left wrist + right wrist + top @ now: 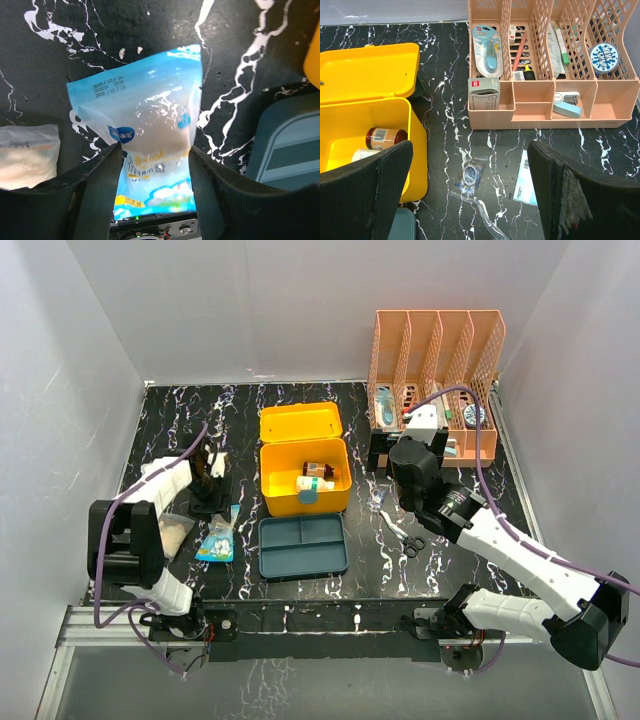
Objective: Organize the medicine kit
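The medicine kit (pixel 305 502) is a yellow box standing open at mid-table, its lid (pixel 300 423) tipped back. A brown bottle (pixel 385 137) and a white one (pixel 315 483) lie inside. Its teal insert tray (pixel 303 562) rests on the table in front. My left gripper (pixel 155 150) hangs open over a blue pouch (pixel 145 115), one finger on each side of the pouch's near half. My right gripper (pixel 470 155) is wide open and holds nothing. It sits above the table between the kit (pixel 417 150) and the rack.
An orange mesh file rack (pixel 438 380) holding stationery stands at the back right. A white pouch (pixel 25 155) lies left of the blue one. A small clear packet (pixel 471 175), a paper sachet (pixel 526 179) and scissors (pixel 413 543) lie right of the kit.
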Motion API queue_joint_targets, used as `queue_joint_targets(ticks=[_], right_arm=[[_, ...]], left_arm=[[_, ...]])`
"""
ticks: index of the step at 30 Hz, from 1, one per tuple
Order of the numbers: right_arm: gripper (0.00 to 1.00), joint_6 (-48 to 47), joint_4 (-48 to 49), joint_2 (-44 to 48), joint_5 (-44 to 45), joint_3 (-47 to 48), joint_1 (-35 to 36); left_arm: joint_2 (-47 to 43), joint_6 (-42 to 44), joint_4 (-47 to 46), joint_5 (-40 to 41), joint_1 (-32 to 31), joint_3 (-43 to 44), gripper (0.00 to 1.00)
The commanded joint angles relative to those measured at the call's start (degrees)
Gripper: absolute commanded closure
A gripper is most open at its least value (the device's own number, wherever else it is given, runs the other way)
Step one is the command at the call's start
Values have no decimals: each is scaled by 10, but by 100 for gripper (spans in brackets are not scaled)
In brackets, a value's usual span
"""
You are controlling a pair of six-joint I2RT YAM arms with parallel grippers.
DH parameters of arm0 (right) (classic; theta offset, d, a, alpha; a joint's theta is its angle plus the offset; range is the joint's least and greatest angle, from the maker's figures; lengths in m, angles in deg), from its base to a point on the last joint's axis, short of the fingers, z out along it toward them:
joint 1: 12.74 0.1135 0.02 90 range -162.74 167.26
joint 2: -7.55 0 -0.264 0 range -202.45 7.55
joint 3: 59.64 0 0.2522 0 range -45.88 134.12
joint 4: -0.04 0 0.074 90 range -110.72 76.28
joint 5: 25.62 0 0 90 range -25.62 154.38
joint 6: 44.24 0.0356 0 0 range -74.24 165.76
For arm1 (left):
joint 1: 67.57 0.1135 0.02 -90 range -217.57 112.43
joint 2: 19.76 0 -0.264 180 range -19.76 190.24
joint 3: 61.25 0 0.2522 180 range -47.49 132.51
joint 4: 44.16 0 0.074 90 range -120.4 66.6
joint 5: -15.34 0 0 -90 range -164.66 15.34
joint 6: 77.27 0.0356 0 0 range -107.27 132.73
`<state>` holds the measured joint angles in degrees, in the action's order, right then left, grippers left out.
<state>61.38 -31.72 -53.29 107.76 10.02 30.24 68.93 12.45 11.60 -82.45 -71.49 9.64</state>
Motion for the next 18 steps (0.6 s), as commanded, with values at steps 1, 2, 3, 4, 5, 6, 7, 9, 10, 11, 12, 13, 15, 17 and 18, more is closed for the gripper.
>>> queue_joint_targets(ticks=[1,2,3,4,5,6,7,9,10,11,12,13,15,17,18], right_arm=[[2,8,12,11,14,11,-3],[2,8,9,13,15,11,-3],[2,8,8,17,16,11,-3],[2,8,5,20,17,10,-3],[2,8,4,23,20,10,-3],[2,8,3,27,22,6,-3],[2,8,2,31,24,4,-3],[2,8,3,36,27,-4,-3],[2,8,4,36,27,-6,-3],[2,7,5,36,28,-8,-3],[2,6,7,35,28,-8,-4],[2,5,9,33,28,-9,-4],[2,3,11,28,26,-10,-4],[2,2,16,24,23,-11,-4],[2,1,19,22,21,-11,-4]], left_arm=[[31,-9,11,16,2,1,47],[37,-8,12,19,2,2,48],[45,-8,13,19,2,3,50],[53,-9,13,20,2,3,52],[58,-8,13,20,2,3,55],[62,-7,13,18,2,2,60],[64,-7,15,17,2,3,68],[64,-6,15,18,2,3,89],[61,-5,14,18,2,4,100],[59,-4,15,17,2,5,100],[54,-1,18,15,2,6,100],[50,2,24,14,2,14,100],[39,4,52,9,2,47,100],[26,6,95,5,2,103,100],[20,7,110,6,2,139,100]])
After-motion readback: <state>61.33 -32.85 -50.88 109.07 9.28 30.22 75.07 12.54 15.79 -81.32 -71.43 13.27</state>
